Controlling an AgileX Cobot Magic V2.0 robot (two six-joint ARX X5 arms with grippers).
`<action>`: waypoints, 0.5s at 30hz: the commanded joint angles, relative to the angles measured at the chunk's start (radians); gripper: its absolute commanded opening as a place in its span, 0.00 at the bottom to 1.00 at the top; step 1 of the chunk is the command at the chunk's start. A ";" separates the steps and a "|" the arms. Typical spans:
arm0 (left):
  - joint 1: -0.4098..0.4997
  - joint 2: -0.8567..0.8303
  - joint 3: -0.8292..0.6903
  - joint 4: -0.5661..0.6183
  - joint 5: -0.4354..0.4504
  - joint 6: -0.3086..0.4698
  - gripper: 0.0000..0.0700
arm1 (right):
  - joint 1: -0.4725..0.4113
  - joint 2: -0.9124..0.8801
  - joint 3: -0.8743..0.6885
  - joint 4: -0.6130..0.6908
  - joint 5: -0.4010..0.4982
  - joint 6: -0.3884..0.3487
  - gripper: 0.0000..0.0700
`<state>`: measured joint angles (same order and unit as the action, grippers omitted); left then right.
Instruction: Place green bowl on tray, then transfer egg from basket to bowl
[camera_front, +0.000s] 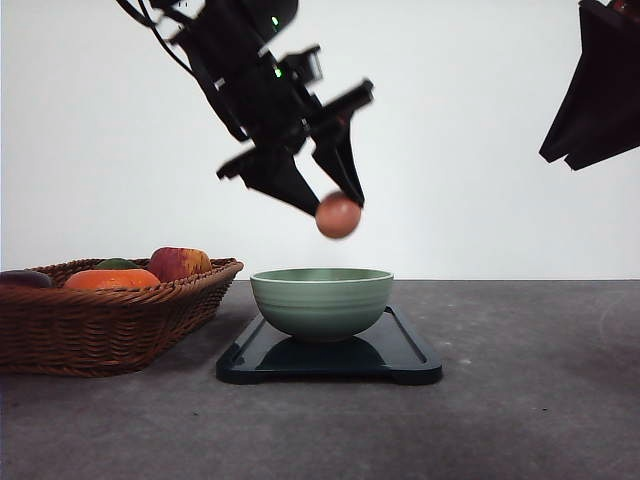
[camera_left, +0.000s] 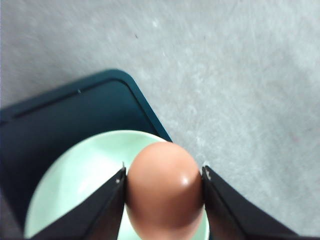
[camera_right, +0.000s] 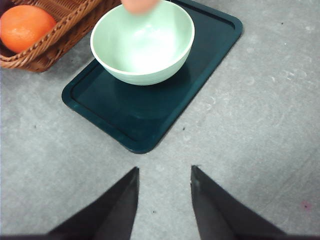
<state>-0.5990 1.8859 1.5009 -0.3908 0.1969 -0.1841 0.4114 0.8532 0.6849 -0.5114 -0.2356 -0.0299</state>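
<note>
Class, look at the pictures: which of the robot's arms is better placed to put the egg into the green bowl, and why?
The left. Its left gripper already holds the egg above the green bowl on the tray. The right gripper hangs open over bare table, off to the side.

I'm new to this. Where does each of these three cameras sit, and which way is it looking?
Front view: low at the table, facing forward at the green bowl on the tray; the left gripper holds the egg.
Left wrist view: on the left arm, looking down past its jaws.
Right wrist view: on the right arm, looking down; right gripper open.
All share bowl and tray.
</note>
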 joint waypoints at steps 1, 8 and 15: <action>-0.015 0.037 0.026 0.014 -0.021 0.000 0.27 | 0.005 0.008 0.003 0.009 0.000 -0.007 0.28; -0.023 0.106 0.026 0.018 -0.100 0.002 0.27 | 0.005 0.008 0.003 0.010 0.000 -0.008 0.28; -0.024 0.161 0.026 0.015 -0.130 0.015 0.27 | 0.005 0.008 0.003 0.010 0.000 -0.008 0.28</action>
<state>-0.6132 2.0246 1.5009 -0.3862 0.0740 -0.1784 0.4111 0.8532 0.6849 -0.5114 -0.2356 -0.0299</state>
